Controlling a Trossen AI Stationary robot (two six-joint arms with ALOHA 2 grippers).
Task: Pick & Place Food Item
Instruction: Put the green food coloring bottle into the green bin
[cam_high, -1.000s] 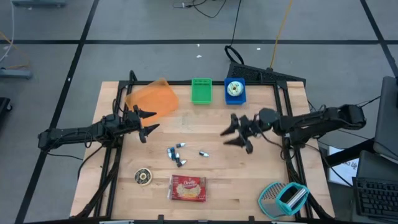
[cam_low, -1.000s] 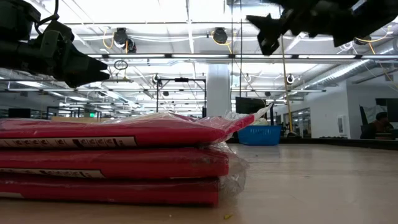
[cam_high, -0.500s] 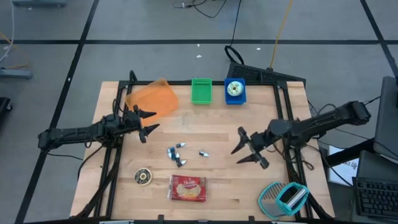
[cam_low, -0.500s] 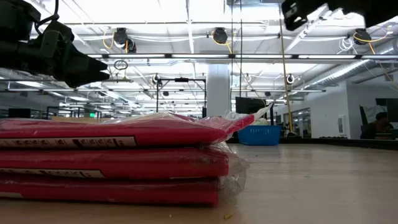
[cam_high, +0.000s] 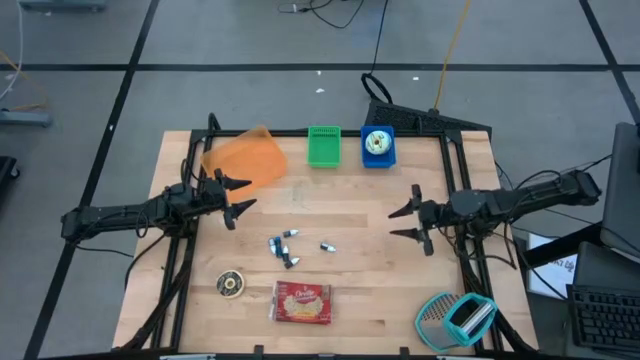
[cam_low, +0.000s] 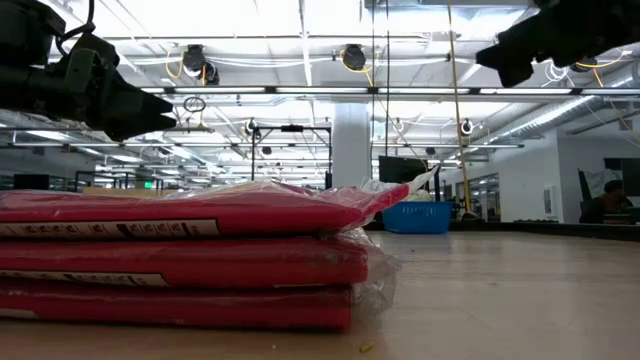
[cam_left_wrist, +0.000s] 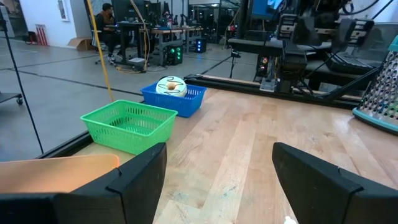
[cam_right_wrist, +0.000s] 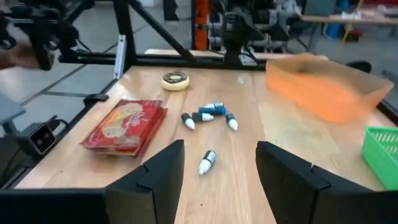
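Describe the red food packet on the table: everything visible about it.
The red packet is a flat rectangle wrapped in clear, crinkly plastic film, with a pale picture panel on its top face. It lies flat on the wooden table near the front edge, slightly skewed. In the low view it looks like three red layers stacked inside the wrap. Nothing touches it except the table; neither gripper is near it, and a small round item lies apart beside it.

My two arms are slim, dark and jointed, black cables trailing alongside, each ending in two pointed black fingers.
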